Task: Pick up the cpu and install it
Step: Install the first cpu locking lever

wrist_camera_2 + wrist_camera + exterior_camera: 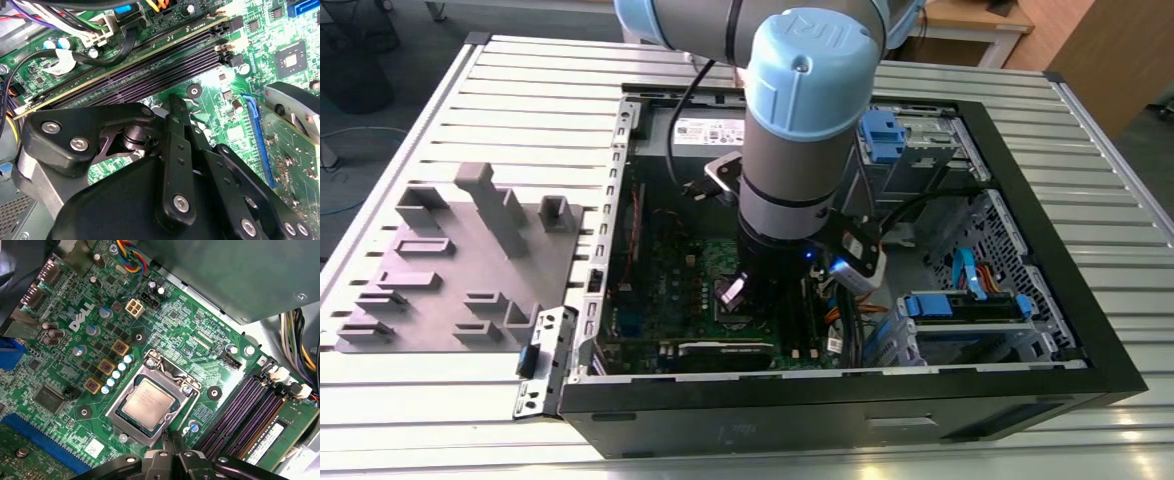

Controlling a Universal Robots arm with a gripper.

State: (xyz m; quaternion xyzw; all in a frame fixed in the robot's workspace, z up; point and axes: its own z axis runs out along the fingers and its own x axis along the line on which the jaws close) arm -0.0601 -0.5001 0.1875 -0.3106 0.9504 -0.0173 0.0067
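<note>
**Operator A:** Where is the cpu (149, 401) located?

**Operator B:** In the first wrist view it is seated flat inside the socket frame (152, 402) on the green motherboard (65, 365). Its pale metal top is exposed and nothing is touching it.

**Operator A:** How is the gripper (172, 452) positioned?

**Operator B:** It is lowered into the open computer case (1067, 300), just beside the socket. In the exterior view the arm (801, 130) is seen reaching down over the board. In the first wrist view the black fingers (175, 447) are drawn together at one edge of the socket frame, and nothing is held between them. The same closed linkage is seen in the second wrist view (175, 150), near the dark memory slots (150, 70).

**Operator A:** What is placed outside the case?

**Operator B:** A grey moulded tray (454, 270) is set on the slatted table (534, 90), toward the exterior view's left.
</note>
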